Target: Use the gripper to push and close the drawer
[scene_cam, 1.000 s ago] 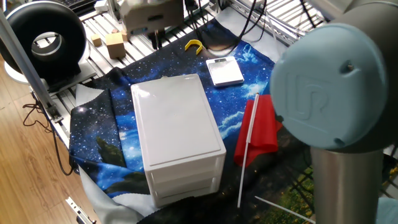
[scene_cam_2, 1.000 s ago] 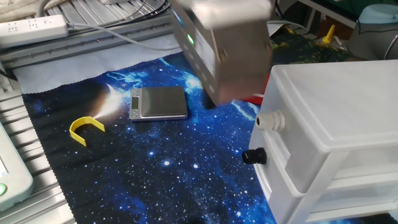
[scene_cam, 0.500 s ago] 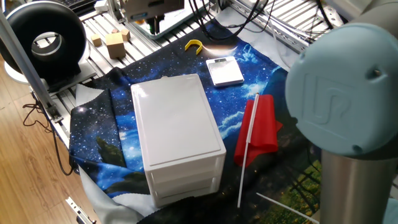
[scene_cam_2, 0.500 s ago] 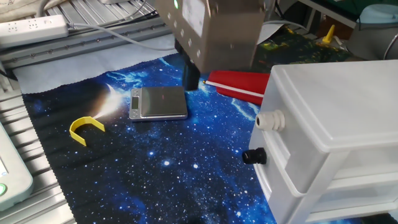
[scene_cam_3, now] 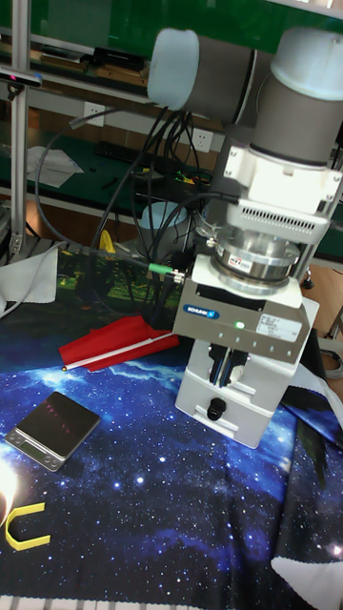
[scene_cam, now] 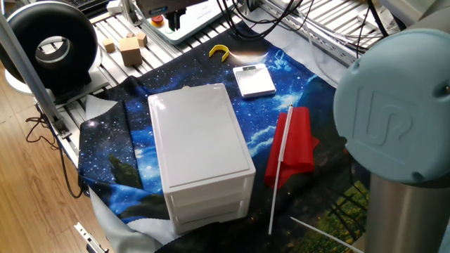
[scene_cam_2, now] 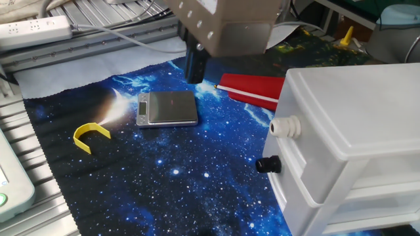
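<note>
**Gripper hangs above the cloth, drawer shut flush**

The gripper (scene_cam_3: 232, 363) hangs above the starry cloth (scene_cam_2: 164, 183), clear of the white cabinet (scene_cam: 200, 151). Its dark fingers (scene_cam_2: 195, 62) hold nothing; they are nearly closed. The top drawer (scene_cam_2: 292, 147) sits pushed in, its pale knob (scene_cam_2: 285, 126) facing the small scale (scene_cam_2: 167, 108).

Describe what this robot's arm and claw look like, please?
The arm is thick grey tube with pale-blue round joint caps. Black cables hang beside it. The gripper is a boxy beige-grey head with a blue label, a small green light and short dark fingers.
</note>
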Motion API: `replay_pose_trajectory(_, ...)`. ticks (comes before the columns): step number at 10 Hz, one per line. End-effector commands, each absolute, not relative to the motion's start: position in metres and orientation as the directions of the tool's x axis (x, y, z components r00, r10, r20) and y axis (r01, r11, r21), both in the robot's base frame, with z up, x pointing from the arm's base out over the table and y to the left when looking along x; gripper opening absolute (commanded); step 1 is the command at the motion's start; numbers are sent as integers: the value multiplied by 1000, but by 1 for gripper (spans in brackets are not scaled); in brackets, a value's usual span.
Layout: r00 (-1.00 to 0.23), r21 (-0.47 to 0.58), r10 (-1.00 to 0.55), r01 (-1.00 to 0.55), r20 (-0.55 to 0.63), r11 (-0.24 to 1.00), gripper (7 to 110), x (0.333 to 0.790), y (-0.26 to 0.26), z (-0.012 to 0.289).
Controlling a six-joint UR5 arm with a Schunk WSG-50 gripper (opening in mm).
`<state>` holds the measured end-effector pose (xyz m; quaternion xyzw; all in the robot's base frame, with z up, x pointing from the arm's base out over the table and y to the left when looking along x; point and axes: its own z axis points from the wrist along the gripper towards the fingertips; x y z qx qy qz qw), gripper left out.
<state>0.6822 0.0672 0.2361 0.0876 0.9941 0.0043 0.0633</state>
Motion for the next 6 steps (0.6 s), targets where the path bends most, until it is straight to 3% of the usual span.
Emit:
replay_pose_trajectory(1, -984, 24, 144, 143, -106, 989, 7, 667, 70, 250)
replay_pose_trajectory(6, -990, 32, 118, 116, -79, 993, 7, 659, 69, 248)
